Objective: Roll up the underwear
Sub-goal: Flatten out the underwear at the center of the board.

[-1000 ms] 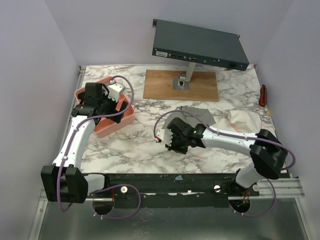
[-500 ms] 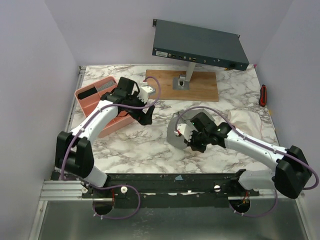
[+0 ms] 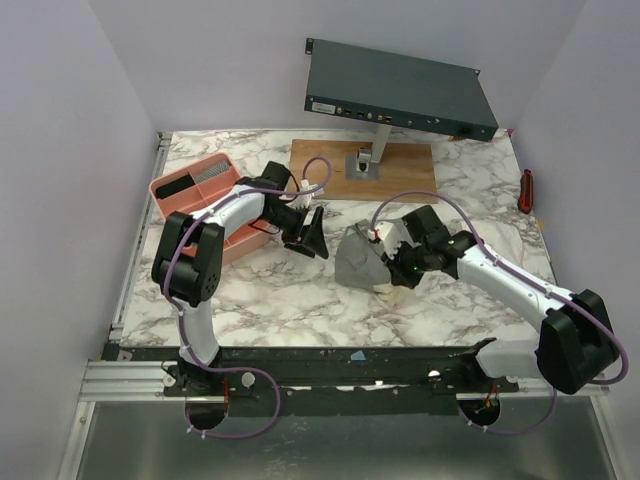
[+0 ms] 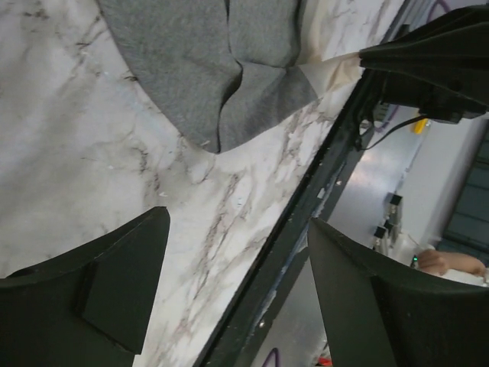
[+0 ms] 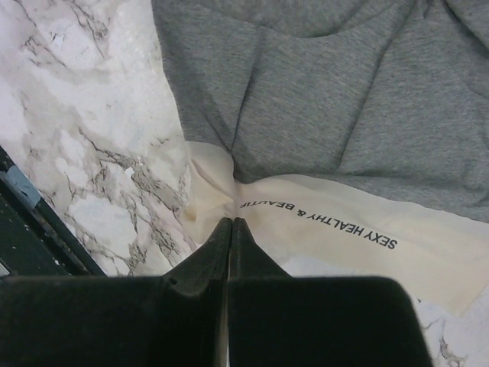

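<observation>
Hiding its grip, right gripper (image 5: 230,222) jaws together, seemingly on underwear (image 5: 306,99), left gripper (image 4: 238,222) jaws apart.

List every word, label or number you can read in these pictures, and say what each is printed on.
"SEXY HEALTHY & BEAUTIE": on the cream waistband of the grey underwear, seen upside down in the right wrist view.
Front-panel marks on the rack unit: too small to read.
Nothing else carries legible text.
</observation>
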### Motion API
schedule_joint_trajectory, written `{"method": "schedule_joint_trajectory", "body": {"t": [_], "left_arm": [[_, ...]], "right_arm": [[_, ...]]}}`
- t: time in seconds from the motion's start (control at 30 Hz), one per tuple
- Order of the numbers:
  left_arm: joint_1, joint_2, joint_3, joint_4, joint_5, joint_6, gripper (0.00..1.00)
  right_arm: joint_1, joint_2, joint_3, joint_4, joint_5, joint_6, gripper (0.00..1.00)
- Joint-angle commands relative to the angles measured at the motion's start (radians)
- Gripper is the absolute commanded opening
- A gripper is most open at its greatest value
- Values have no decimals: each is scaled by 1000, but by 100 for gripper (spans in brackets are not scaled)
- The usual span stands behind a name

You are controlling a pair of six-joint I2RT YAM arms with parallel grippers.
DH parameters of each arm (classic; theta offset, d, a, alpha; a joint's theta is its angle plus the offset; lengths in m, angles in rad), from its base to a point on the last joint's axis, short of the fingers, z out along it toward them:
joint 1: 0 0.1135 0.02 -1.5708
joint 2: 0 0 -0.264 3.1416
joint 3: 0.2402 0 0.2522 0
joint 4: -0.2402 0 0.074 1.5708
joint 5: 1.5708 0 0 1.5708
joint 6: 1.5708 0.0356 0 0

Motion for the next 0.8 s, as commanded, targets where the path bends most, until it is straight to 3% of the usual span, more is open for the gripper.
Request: {"method": "schedule_joint_trajectory", "body": {"t": [0.0, 0.23, 0.4, 0.77], "left_arm": [[-31, 30, 15, 13, 122, -107, 75], [-63, -38, -49, 117, 36, -6, 72], [-92, -175, -133, 198, -101, 200, 75], [-362, -361, -256, 331, -445, 637, 79]], "right_arm": [[-50, 34, 54, 31, -75, 34, 1], [-114, 67, 82, 46, -120, 48, 1], [-152, 94, 83, 45, -172, 49, 1], [-233, 116, 72, 29, -268, 26, 1]]}}
